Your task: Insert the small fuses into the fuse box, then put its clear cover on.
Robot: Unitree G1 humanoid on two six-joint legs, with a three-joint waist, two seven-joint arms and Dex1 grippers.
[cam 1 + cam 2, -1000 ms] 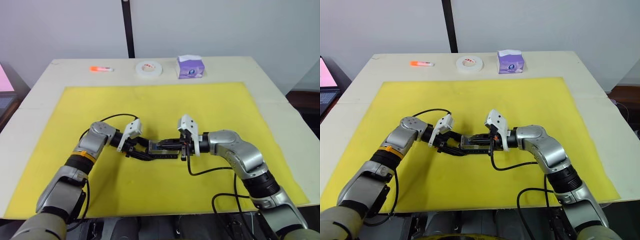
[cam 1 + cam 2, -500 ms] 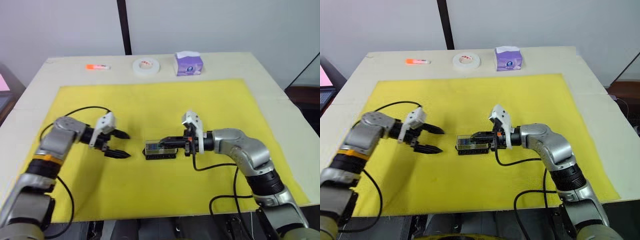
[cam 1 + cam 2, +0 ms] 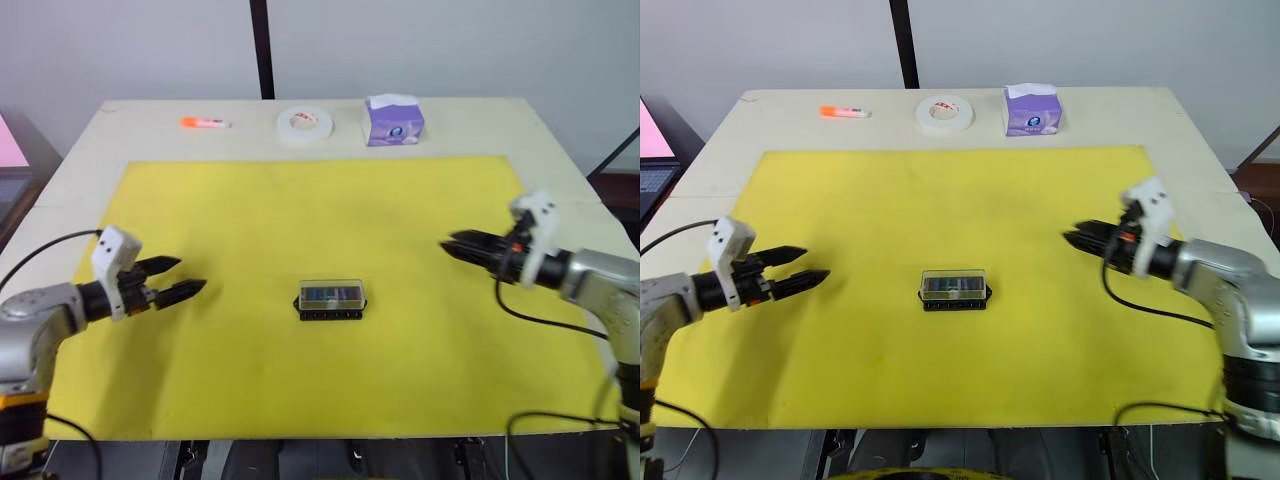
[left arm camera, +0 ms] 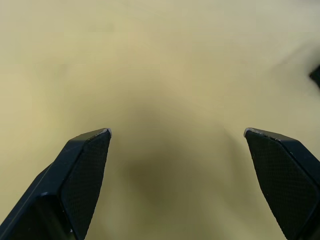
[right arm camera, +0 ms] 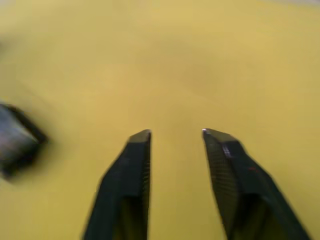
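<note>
Left eye view: covered fuse box (image 3: 332, 299) lies between both parted tools (image 3: 184, 279) (image 3: 452, 243).

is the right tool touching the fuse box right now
Apart. In the left eye view, the right tool hangs near the mat's right side, with bare yellow mat between it and the fuse box.

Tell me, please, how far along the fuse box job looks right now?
Apparently finished: the clear cover sits on the fuse box, coloured fuses visible underneath. Nothing is in hand; the left claw and right claw are open, well apart from it. Nothing visibly remains.
</note>
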